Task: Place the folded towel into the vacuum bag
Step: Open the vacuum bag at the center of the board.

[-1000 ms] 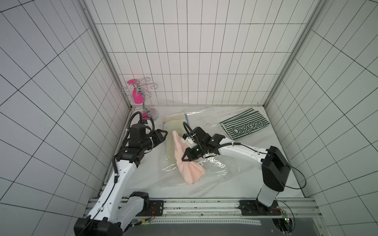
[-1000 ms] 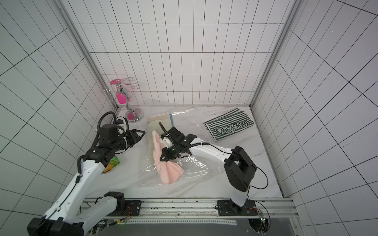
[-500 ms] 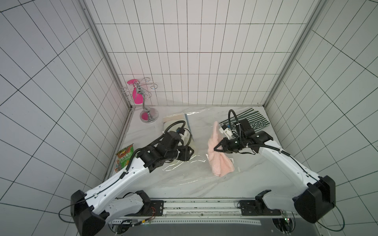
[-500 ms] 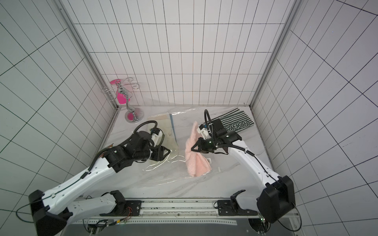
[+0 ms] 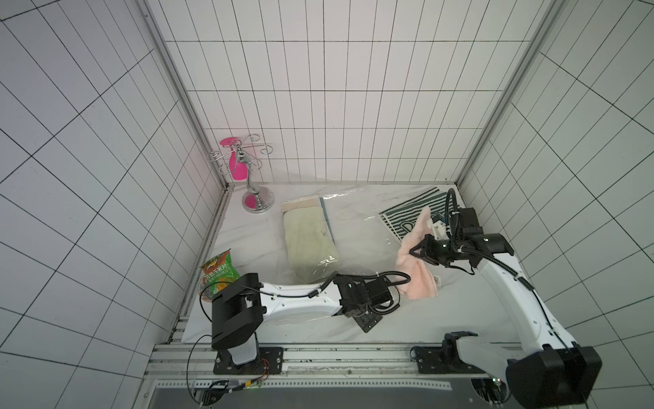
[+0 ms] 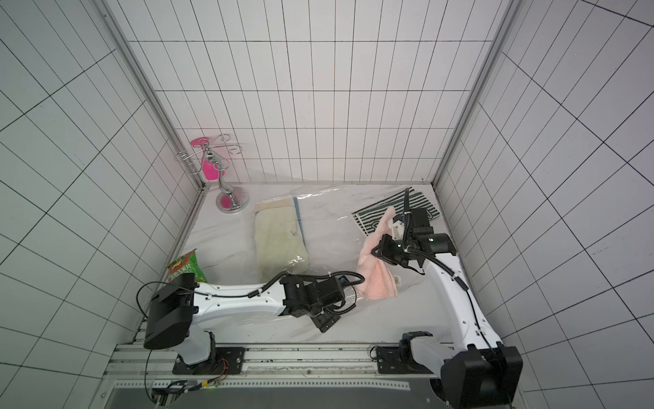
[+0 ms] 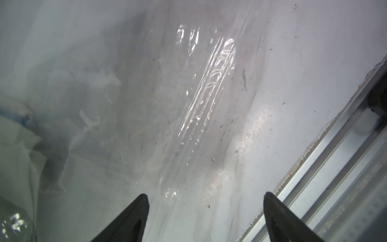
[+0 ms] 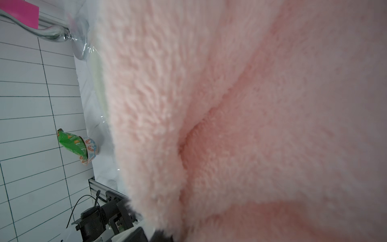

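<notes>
The folded towel (image 5: 419,279), pink and fluffy, hangs over the right side of the table with its lower end on the surface. My right gripper (image 5: 413,253) is shut on the towel's upper part; in the right wrist view the towel (image 8: 230,115) fills the frame and hides the fingers. The vacuum bag (image 5: 361,226) is a clear glossy sheet lying flat across the table's middle, with a cream towel (image 5: 308,240) apparently inside it. My left gripper (image 7: 206,197) points down at the bag's near part by the front edge, open and holding nothing; in a top view it (image 6: 325,323) sits left of the pink towel.
A green snack packet (image 5: 217,274) leans at the left wall. A chrome stand (image 5: 257,203) with a pink piece occupies the back left corner. A green-striped mat (image 5: 410,214) lies at the back right, behind the right gripper. A metal rail (image 5: 318,354) runs along the front.
My right gripper has carried the pink towel from the middle of the bag to the right side. My left arm swung from the left wall to the bag's front part and opened its jaws.
</notes>
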Controlling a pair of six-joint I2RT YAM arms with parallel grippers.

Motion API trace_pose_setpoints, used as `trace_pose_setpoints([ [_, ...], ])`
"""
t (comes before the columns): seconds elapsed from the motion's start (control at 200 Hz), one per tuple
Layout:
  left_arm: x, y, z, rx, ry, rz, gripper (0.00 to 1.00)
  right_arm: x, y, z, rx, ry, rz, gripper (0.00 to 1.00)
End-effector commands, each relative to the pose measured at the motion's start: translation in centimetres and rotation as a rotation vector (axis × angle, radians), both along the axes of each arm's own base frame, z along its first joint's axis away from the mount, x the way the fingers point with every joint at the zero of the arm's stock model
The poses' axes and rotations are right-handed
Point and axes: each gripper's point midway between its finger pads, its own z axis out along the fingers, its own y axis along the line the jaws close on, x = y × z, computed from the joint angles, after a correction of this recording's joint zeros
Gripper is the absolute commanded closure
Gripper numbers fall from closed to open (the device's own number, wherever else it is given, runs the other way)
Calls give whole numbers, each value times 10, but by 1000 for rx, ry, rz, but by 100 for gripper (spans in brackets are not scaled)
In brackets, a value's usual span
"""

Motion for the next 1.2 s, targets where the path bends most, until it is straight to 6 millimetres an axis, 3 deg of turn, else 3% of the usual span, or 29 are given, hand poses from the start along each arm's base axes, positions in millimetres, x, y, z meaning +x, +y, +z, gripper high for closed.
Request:
trace_pose_setpoints([
  [0.0, 25, -5, 3, 29, -144, -17, 10, 0, -4, -8, 33, 15, -42, 100],
  [0.17, 29, 8, 4, 84, -187, -43, 10, 2, 1, -18, 66, 29, -38, 100],
  [0.36, 34, 22, -25, 223, -210, -79, 10, 4, 2, -24, 72, 34, -37, 100],
  [0.625, 40, 35, -41, 304, -251, -87, 9, 3, 2, -25, 75, 33, -33, 100],
  [0.9, 56, 42, -40, 343, -354, -61, 9, 2, 4, -24, 85, 32, -31, 100],
  [1.105, 59, 47, -39, 358, -373, -60, 15, 1, 4, -27, 86, 37, -31, 100],
  [1.195, 59, 51, -40, 374, -383, -65, 24, 1, 4, -28, 86, 39, -31, 100],
])
